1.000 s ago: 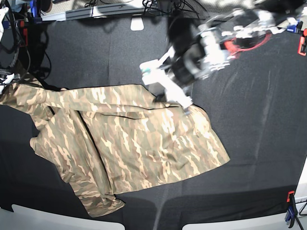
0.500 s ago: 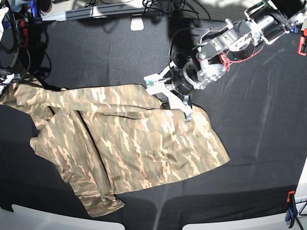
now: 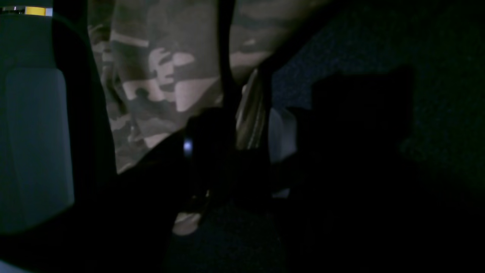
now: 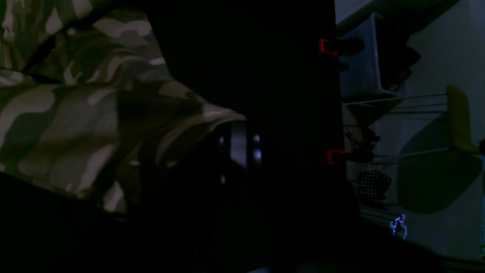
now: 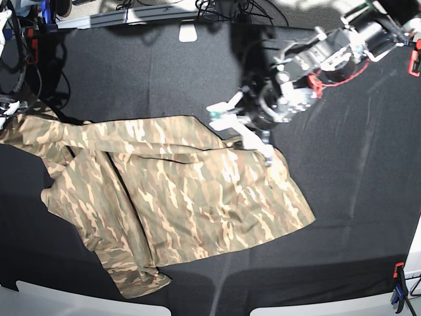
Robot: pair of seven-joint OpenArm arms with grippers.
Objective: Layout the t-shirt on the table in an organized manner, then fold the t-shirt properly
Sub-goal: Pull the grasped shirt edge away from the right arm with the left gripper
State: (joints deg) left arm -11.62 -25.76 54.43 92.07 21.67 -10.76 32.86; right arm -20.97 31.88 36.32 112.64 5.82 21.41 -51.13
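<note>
Black table (image 5: 342,197): shirt (image 5: 177,197) lies crumpled, unfolded; left gripper (image 5: 245,131) jaws parted over its edge, right clenched on fabric.

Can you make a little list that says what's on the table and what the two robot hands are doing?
shirt: camouflage, lying crumpled on the table, partly folded over itself
left gripper: at the shirt's top edge, jaws around the cloth edge; grip unclear
right gripper: at the table's side, shut on the shirt's corner
clamps: orange, at the table's edges
</note>
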